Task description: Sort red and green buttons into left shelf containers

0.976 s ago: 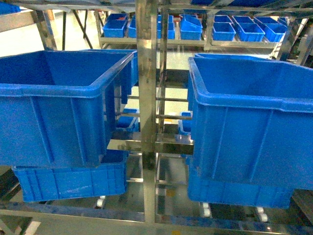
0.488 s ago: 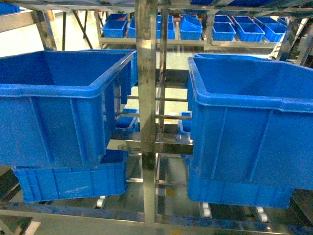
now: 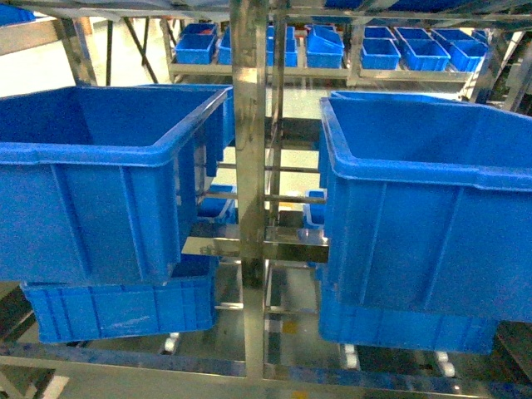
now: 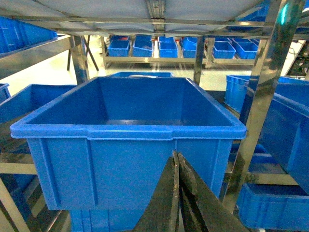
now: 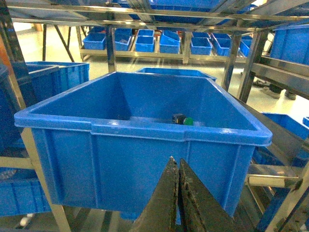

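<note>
The green button [image 5: 185, 121] lies on the floor of the right-hand deep blue bin [image 5: 145, 130], near the bin's far wall, its green cap pointing right from a dark block; it sits well beyond and above the right gripper [image 5: 176, 166], whose fingers are pressed together with nothing between them, their tips just before the bin's near wall below the rim. The left gripper [image 4: 176, 159] likewise has its fingers closed on nothing, tips in front of the near wall of the left-hand deep blue bin [image 4: 128, 130], whose visible floor shows no button. No red button can be made out in any view. From the head camera the two bins stand either side of a steel shelf post [image 3: 249, 166], and their interiors are hidden there behind the near walls; neither gripper shows in that view. More blue bins [image 3: 116, 307] sit on the level beneath, partly hidden by the deep bins above. Small blue trays [image 3: 378, 50] line a farther rack behind. Both deep bins are open at the top, with a shelf deck [image 4: 154, 7] overhead leaving a gap above the rims.
</note>
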`<state>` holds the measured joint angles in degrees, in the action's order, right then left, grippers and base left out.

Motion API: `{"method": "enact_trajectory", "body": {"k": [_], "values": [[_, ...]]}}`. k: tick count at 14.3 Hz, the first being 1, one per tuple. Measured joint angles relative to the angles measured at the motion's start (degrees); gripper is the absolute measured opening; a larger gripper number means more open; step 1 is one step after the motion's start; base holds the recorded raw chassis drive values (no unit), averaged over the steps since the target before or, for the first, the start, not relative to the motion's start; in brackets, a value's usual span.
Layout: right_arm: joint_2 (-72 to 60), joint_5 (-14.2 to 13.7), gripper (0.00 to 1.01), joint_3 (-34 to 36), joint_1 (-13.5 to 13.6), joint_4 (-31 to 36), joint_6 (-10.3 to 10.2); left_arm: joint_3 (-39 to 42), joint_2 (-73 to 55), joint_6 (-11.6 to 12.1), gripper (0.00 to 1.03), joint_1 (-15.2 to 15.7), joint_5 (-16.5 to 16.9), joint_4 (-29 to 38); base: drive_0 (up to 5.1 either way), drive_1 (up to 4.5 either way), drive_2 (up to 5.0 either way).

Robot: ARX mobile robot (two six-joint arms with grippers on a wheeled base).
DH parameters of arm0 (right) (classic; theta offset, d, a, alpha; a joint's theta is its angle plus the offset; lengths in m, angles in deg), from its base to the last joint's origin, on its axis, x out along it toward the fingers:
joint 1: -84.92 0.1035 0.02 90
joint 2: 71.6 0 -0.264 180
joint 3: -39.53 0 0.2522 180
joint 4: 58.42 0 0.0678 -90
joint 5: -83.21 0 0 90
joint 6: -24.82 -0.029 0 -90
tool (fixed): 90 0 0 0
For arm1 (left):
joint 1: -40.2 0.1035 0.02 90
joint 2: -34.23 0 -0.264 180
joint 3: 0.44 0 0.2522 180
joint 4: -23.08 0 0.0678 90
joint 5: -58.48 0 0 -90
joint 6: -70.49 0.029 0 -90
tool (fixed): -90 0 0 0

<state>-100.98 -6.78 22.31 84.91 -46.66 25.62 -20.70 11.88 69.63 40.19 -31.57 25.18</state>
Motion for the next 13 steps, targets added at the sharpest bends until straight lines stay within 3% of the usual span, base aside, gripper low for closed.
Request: {"method": "enact_trajectory", "body": {"k": [10, 12, 13], "values": [[16.2, 0.0, 0.02, 2.9, 0.0, -12.1, 0.0, 5.7, 12.3, 0.0, 0.02, 0.0, 0.1, -5.6, 0.0, 0.00, 0.0], [18.1, 0.0, 0.02, 2.9, 0.0, -14.3, 0.0, 5.7, 20.3, 0.2, 0.02, 0.0, 0.3, -16.3, 0.0, 0.00, 0.0], [19.2, 0.0, 0.02, 2.9, 0.0, -15.2, 0.0, 5.6, 21.9, 0.2, 0.02, 0.0, 0.1, -15.1, 0.0, 0.00, 0.0]]}}
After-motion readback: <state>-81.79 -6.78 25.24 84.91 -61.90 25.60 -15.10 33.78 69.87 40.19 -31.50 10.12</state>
